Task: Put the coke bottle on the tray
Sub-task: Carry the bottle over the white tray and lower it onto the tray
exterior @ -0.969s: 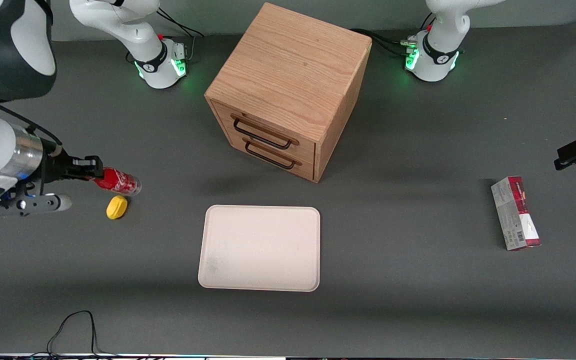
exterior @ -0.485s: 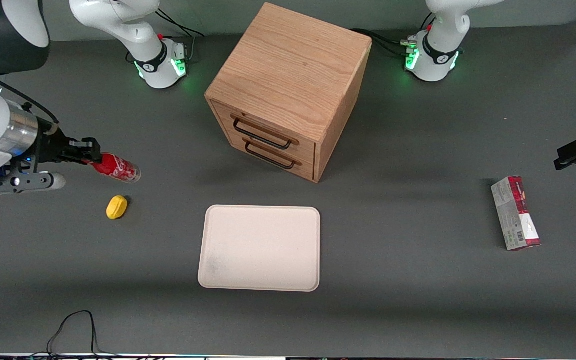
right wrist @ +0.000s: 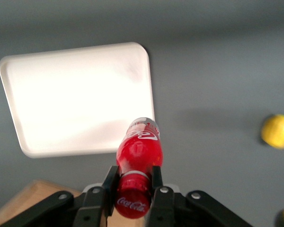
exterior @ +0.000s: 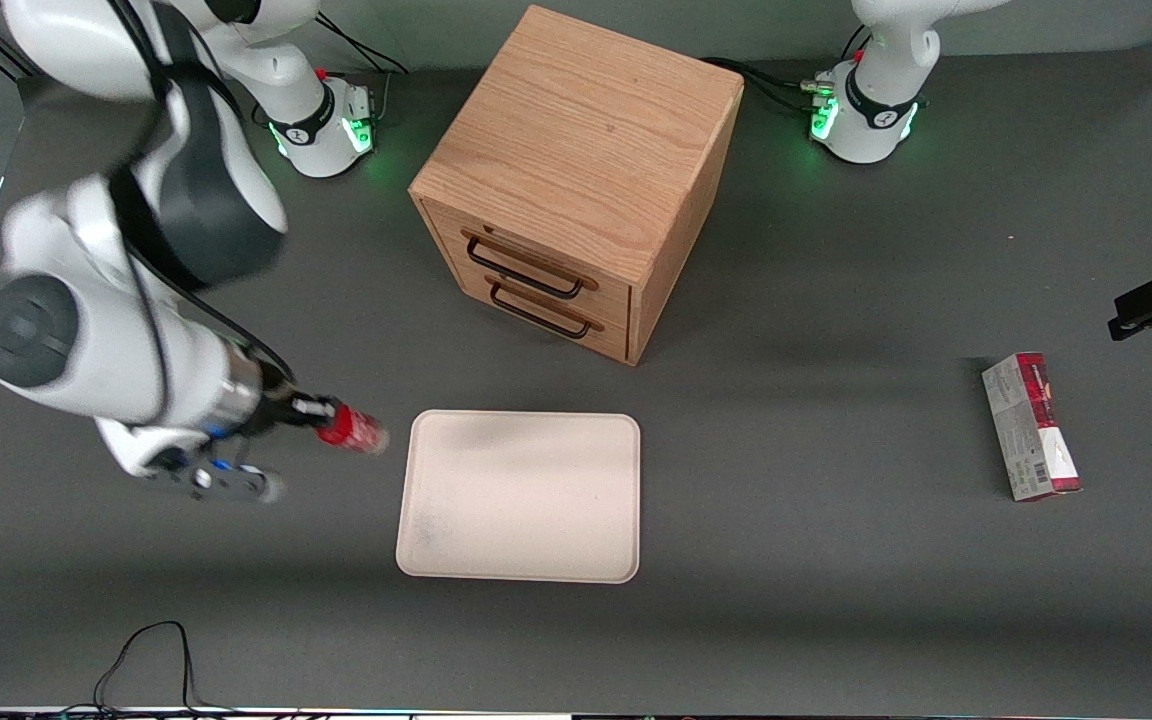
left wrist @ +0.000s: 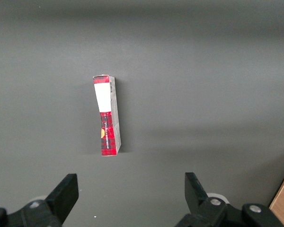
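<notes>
Transport is underway: coke bottle (exterior: pixel 354 432) is clamped in the gripper (exterior: pixel 321 412) beside the tray (exterior: pixel 519 520) edge, release over it needed next

End effector (exterior: pixel 321 417) holds coke bottle (exterior: pixel 354 431) just beside tray (exterior: pixel 521 500)

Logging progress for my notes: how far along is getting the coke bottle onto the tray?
Done: the gripper is shut on the coke bottle, lifted off the table. In hand: it carries the bottle beside the tray, at the edge toward the working arm's end. Left: bring it over the tray, lower it, release. The tray holds nothing yet.
</notes>
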Motion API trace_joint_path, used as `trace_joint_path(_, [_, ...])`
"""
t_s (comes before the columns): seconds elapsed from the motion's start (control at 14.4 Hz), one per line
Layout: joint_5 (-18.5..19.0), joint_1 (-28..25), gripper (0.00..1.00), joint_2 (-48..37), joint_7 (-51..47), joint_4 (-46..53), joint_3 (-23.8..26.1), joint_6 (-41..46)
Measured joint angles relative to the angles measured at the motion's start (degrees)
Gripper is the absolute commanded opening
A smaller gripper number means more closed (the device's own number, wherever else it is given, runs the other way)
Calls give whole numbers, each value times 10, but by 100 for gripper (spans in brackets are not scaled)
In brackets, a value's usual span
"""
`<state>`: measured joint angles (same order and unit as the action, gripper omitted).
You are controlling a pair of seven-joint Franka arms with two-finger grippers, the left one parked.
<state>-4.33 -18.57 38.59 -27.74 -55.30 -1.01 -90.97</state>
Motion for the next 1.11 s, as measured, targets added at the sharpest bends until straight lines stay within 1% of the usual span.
trace_joint_path(0.14, [8,-11,0,48,-31,13,0,-58])
trace_joint_path(0.21, [21,-16,0,67,-42,16,0,-83])
trace_joint_path(0.28, [33,-20,0,82,-52,20,0,-104])
trace_joint_path(0.42, [42,-24,0,107,-58,23,0,-138])
trace_joint_path(0.55, [48,-24,0,124,-59,24,0,-156])
trace_joint_path(0.83, [50,-24,0,137,-59,28,0,-166])
trace_joint_path(0.9, [50,-24,7,138,-59,29,0,-168])
trace_joint_path(0.97, [50,-24,23,139,-59,29,0,-169])
trace_joint_path(1.04, [50,-24,80,140,-59,29,0,-169])
trace_joint_path(1.11, [50,-24,100,140,-59,29,0,-169])
